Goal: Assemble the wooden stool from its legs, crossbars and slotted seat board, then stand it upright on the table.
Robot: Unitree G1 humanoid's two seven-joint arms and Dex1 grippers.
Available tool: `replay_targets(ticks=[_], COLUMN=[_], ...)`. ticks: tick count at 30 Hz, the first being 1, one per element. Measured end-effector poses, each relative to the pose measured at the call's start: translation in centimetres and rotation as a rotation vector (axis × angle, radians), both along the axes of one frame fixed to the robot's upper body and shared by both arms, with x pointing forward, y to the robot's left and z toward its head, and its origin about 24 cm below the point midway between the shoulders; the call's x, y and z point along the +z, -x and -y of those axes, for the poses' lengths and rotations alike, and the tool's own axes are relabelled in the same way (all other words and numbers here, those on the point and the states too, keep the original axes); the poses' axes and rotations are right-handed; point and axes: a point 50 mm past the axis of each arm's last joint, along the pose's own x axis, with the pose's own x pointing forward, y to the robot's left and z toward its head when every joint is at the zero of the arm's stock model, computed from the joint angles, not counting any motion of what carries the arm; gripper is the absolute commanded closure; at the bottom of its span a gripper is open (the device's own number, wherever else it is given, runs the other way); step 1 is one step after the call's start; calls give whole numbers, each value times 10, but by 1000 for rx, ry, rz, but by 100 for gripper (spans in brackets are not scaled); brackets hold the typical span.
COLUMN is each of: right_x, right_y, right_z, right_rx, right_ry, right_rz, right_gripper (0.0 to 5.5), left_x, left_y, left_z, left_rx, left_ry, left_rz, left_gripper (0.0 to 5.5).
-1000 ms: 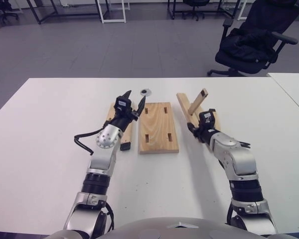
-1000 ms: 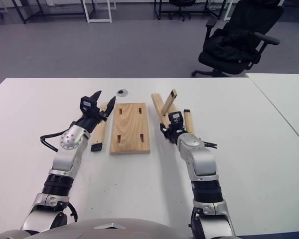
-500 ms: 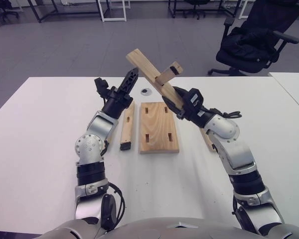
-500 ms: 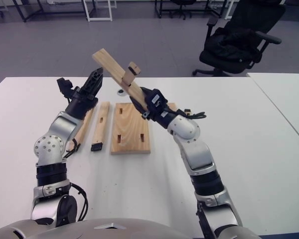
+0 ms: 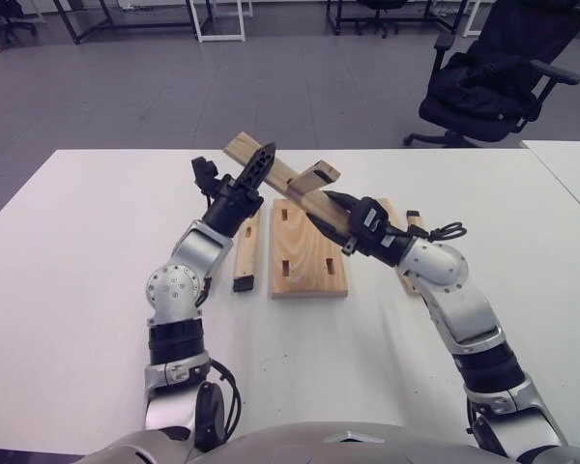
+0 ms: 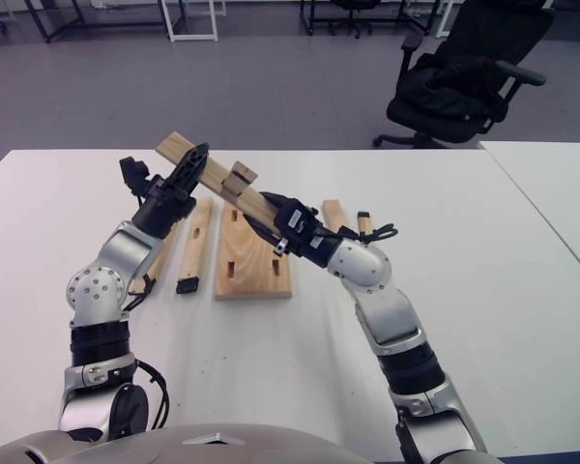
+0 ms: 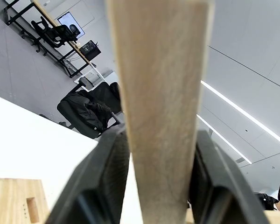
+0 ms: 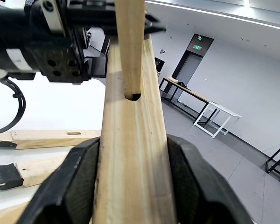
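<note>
A wooden leg (image 5: 295,186) with a short crossbar (image 5: 317,175) plugged into it hangs slanted above the slotted seat board (image 5: 309,263), which lies flat on the table. My right gripper (image 5: 333,215) is shut on the leg's lower end. My left gripper (image 5: 256,169) is shut on its upper end. In the left wrist view the leg (image 7: 161,116) runs between dark fingers (image 7: 105,182). In the right wrist view the leg (image 8: 133,154) sits between the pads, and the crossbar (image 8: 129,46) stands in its hole.
A loose leg (image 5: 243,253) with a black end cap lies left of the seat board. Another leg (image 6: 333,214) lies to the board's right, under my right arm. A black office chair (image 5: 493,77) stands beyond the table, and a second table (image 5: 570,164) is at the right.
My right gripper lifted the leg with its crossbar off the table, and my left gripper rose to its upper end. In the last half second the leg came down lower and flatter over the board.
</note>
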Motion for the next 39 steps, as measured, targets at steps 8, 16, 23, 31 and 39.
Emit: replay_targets(ticks=[8,16,23,31,39], right_x=[-7,-7,-1,-43,-54], right_y=[3,5,-2,-8,-6], right_z=[3,5,27,61,57], right_rx=[4,15,-121,-347,-356], right_ry=[10,45,34,193,229], right_rz=[-30,-22,26,-16,-5], right_gripper=[305,156,41,41,41], left_x=[-10,-24,-14,-2,-19], left_y=[1,-4,26,73,72], left_z=[4,-3,-39,-42,-36], left_rx=[5,131,497,664,704], left_ry=[22,-15,-217,-364,-401], left_rz=[-28,-113,-230,-310,-311], left_gripper=[447,448,448,448,448])
